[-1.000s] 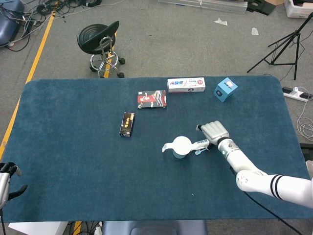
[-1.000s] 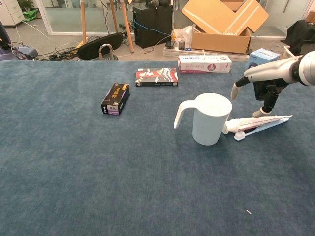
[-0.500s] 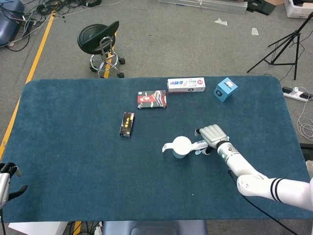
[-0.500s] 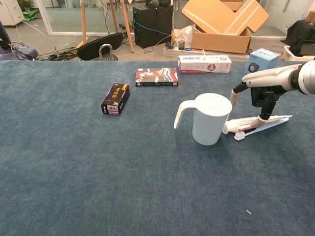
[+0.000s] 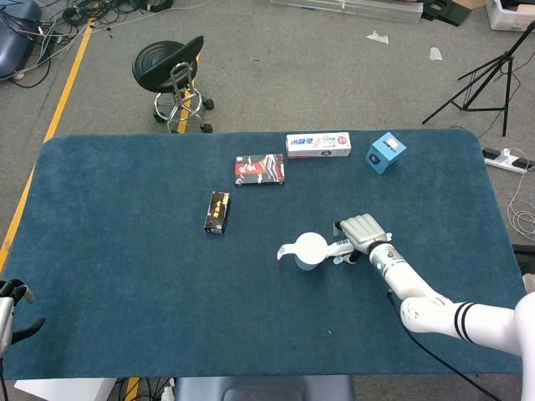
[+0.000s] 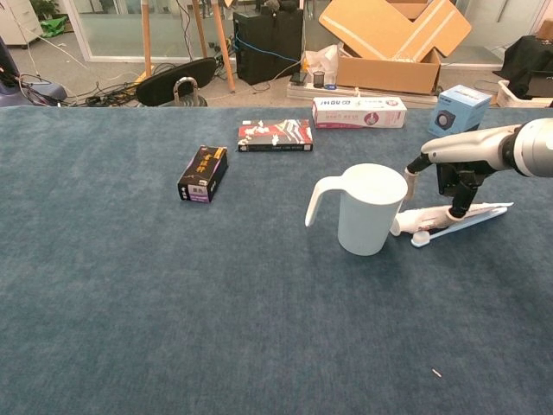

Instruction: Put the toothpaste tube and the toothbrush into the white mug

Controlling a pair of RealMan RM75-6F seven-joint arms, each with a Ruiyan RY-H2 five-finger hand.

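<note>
White mug (image 6: 371, 207) stands centre-right on the surface; toothpaste tube (image 6: 449, 215) and toothbrush (image 6: 455, 227) lie beside it, right hand (image 6: 453, 180) touching the tube, fingers spread. Head view alone shows left hand (image 5: 10, 307), lower left, fingers apart.

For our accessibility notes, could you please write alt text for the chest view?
The robot's right hand reaches down onto a toothpaste tube and toothbrush lying together on the blue table, just right of an upright white mug. Four small boxes sit further back.

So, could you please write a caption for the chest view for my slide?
Right hand reaches down onto the toothpaste tube and toothbrush lying beside the white mug.
</note>
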